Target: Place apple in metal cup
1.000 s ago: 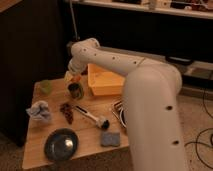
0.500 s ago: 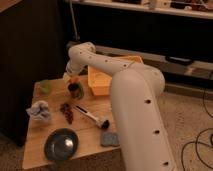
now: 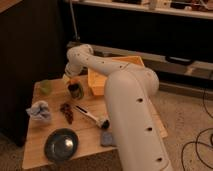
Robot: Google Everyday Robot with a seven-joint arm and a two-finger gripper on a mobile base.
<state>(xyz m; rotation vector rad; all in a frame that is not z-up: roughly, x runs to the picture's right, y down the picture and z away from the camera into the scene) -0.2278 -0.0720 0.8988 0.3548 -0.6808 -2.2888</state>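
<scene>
Lowered gripper point(image 3: 73, 83) over metal cup point(image 3: 75, 92)

The metal cup point(image 3: 76, 91) is a small, short cylinder of dull dark grey metal standing upright on the wooden bench point(image 3: 45, 130), toward its far edge and just beside the near-left corner of the yellow bin. The apple point(image 3: 74, 83) shows as a small rounded orange-yellow lump right at the top of the cup, at its mouth; whether it rests inside or is held just above the rim cannot be made out. The gripper point(image 3: 73, 80) hangs directly over the cup, close upon the apple, at the end of the white arm.
</scene>
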